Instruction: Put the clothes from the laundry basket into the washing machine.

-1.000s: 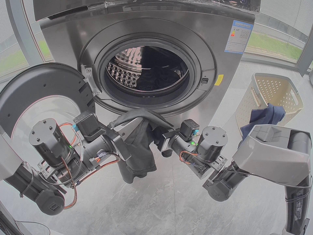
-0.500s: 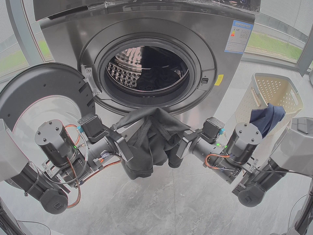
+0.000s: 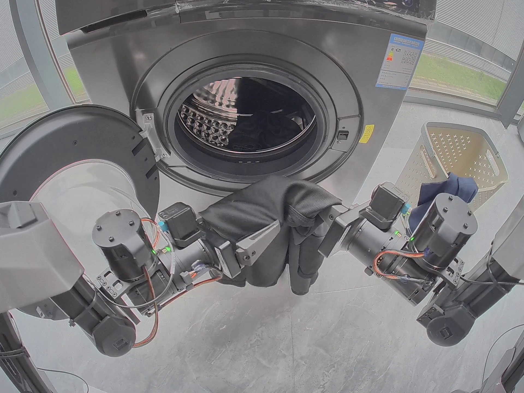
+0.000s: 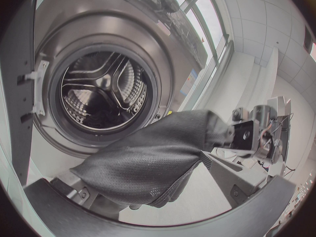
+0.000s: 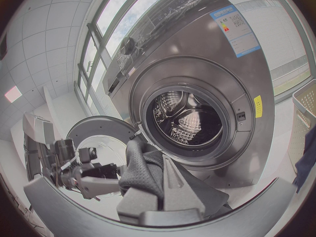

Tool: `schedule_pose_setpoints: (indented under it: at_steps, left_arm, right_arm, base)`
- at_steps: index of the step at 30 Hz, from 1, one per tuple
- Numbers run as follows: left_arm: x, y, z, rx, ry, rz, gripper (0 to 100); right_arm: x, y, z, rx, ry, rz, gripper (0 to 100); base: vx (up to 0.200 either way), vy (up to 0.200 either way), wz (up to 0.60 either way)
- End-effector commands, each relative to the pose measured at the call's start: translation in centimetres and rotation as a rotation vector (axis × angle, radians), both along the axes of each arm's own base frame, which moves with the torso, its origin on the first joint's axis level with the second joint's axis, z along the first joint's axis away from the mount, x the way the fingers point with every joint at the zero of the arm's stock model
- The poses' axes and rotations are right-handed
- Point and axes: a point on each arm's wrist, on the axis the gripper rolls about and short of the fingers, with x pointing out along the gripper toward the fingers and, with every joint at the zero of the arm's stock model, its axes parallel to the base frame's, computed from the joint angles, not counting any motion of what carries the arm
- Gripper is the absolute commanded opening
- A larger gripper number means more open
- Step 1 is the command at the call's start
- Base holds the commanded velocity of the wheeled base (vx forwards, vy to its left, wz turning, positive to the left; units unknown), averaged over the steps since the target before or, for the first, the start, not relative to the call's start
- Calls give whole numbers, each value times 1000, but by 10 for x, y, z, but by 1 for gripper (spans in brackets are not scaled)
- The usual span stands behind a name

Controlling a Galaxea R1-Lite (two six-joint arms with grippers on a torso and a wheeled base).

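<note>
Both arms have swung right, the right one up and the left one down; the left hand [image 3: 261, 239] is open and the right hand [image 3: 329, 222] clamps the black garment [image 3: 273, 203], stretched between them just below the opening of the washing machine [image 3: 349, 66]. Its hanging tail may miss the opening and drag to the floor [image 3: 284, 345].

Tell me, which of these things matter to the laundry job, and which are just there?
In the job: black garment, left claw, right claw, washing machine, open door, laundry basket, blue garment.
Just there: blue label, yellow sticker, window.
</note>
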Motion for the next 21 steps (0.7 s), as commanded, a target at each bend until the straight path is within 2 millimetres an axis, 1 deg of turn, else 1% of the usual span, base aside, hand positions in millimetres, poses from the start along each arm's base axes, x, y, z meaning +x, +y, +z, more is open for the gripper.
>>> schedule_pose_setpoints:
  at_steps: [1,4,6,7,11,18,21]
  left_arm:
    - [9,-6,-29,51,71,-1,100]
    - [13,-8,-42,76,102,0,100]
    - [13,-8,-43,78,103,0,100]
    - [19,-8,-53,95,119,11,100]
    - [23,-8,-60,106,133,17,100]
    - [27,-5,-66,137,123,36,100]
    - [33,-4,-74,155,127,45,100]
  right_arm:
    - [-4,-4,10,19,-23,-2,0]
    - [-4,-3,11,21,-28,-3,0]
    - [-4,-3,11,21,-28,-3,0]
    - [-3,-3,11,22,-29,-3,0]
    - [-2,-3,12,24,-31,-6,0]
    - [-3,-3,12,26,-32,-6,0]
    - [-3,-3,12,25,-31,-6,0]
  base:
    - [0,0,0]
    - [0,0,0]
    - [0,0,0]
    - [0,0,0]
    - [0,0,0]
    - [0,0,0]
    - [0,0,0]
